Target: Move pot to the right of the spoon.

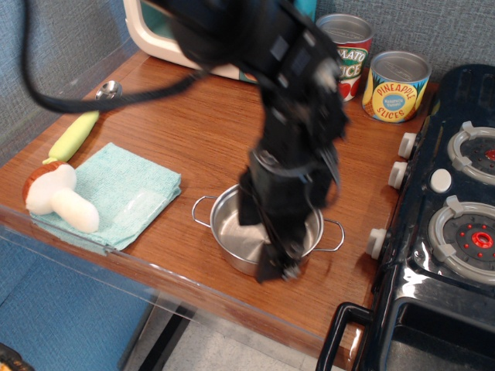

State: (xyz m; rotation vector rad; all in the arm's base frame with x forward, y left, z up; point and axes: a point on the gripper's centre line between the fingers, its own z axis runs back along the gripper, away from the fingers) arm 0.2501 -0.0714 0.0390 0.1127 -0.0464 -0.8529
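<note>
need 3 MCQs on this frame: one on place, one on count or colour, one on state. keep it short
1. Where does the pot stand?
A. on the stove
B. on the wooden counter near its front edge
C. inside the microwave

2. How many labelled tin cans stand at the back?
A. one
B. two
C. four

3. What is the gripper doing?
A. hanging over the pot, blocking much of it
B. resting on the cloth
C. touching the spoon

Answers:
1. B, the pot sits on the counter between the teal cloth and the stove.
2. B, the tomato sauce can and the pineapple slices can.
3. A, the arm covers the pot's middle and right side; the spoon lies far off at the left. The jaws are open.
</note>
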